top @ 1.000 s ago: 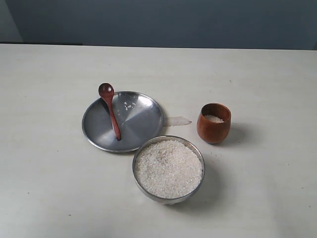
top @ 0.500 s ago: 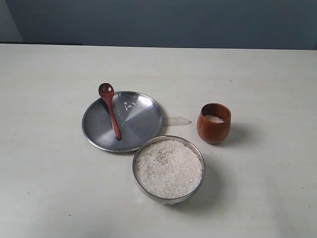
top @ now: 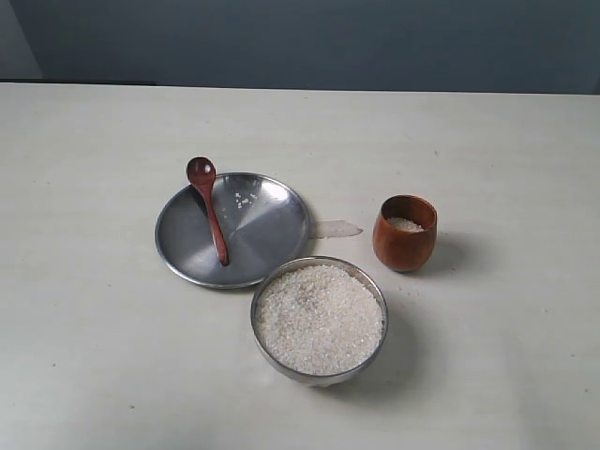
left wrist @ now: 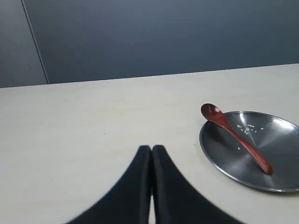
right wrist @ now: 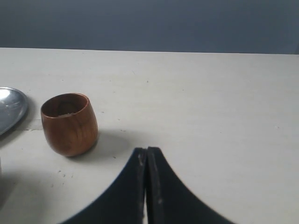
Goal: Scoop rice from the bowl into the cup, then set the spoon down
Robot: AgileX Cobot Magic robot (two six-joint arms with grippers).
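Observation:
The steel bowl point(top: 319, 361) heaped with white rice point(top: 320, 317) stands at the front centre of the exterior view. The brown wooden cup point(top: 405, 234) point(right wrist: 69, 123) sits to its back right with a little rice inside. The wooden spoon point(top: 208, 206) point(left wrist: 236, 138) lies on the flat steel plate point(top: 253, 234) point(left wrist: 275, 158), head at the plate's far rim. Neither arm appears in the exterior view. My left gripper point(left wrist: 152, 148) is shut and empty, apart from the plate. My right gripper point(right wrist: 146, 150) is shut and empty, apart from the cup.
A few loose rice grains point(top: 244, 200) lie on the plate. A small pale strip point(top: 335, 229) lies on the table between plate and cup. A dark wall runs behind the table's far edge point(top: 300, 88).

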